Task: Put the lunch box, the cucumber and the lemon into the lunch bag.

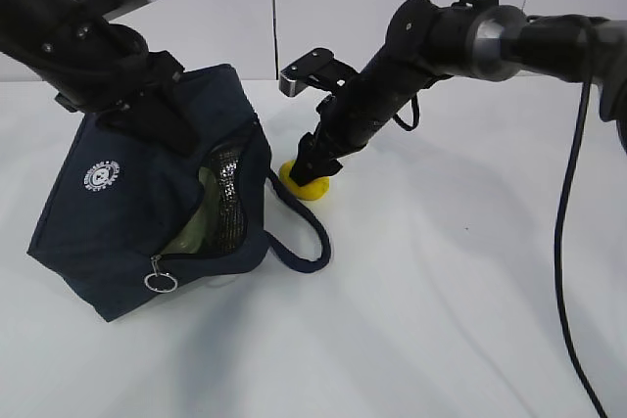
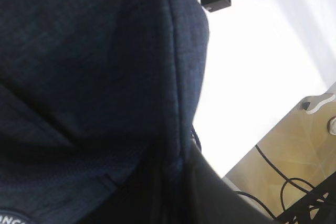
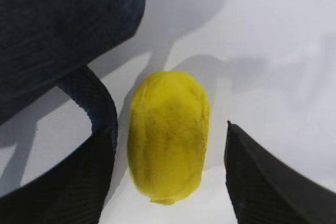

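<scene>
The lemon (image 3: pixel 168 137) sits on the white counter (image 1: pixel 460 291), just beside the lunch bag's (image 1: pixel 118 232) handle loop, and the right end effector (image 1: pixel 315 165) is down over it, jaws spread on either side. The left end effector, clamped tight, grips the bag's top fabric.

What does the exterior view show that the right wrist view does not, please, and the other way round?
Only the exterior view shows the lunch bag's open mouth with a pale green item inside, its zipper ring pull, white logo and the left arm at the bag's top. Only the right wrist view shows the open right gripper with a gap on each side of the lemon. Both show the lemon on the white table, a bag handle and navy fabric.
</scene>
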Robot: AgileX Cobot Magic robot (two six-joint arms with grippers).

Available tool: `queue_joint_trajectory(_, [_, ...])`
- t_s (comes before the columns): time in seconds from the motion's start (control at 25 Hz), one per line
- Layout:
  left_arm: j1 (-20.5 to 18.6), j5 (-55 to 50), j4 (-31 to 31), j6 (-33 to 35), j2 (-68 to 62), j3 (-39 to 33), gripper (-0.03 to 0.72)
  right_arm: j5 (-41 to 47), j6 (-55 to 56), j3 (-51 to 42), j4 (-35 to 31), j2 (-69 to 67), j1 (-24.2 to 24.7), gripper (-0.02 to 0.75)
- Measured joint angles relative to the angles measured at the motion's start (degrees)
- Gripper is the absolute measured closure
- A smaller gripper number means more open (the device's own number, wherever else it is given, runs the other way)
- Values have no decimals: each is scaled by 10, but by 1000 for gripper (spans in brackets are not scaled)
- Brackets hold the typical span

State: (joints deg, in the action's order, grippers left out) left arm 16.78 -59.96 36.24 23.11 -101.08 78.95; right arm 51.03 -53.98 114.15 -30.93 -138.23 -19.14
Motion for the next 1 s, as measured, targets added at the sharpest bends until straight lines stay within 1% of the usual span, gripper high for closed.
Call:
queue_joint_trajectory(0.48, [0, 0, 0, 0, 0, 0, 673, 6, 18, 11, -4, -31, 0, 248])
queue_joint_trajectory(0.52, [0, 0, 0, 0, 0, 0, 673, 6, 20, 11, -5, -31, 0, 266])
queue_joint_trajectory(0.64, [0, 0, 0, 0, 0, 0, 673, 7, 31, 11, -5, -31, 0, 363])
queue_joint_trajectory(0.72, [0, 0, 0, 0, 0, 0, 673, 8, 34, 11, -8, -31, 0, 405])
queue_joint_trajectory(0.84, [0, 0, 0, 0, 0, 0, 673, 19, 41, 15, -9, -31, 0, 419])
queue_joint_trajectory(1.0, [0, 0, 0, 0, 0, 0, 673, 80, 101, 56, -4, -31, 9, 421])
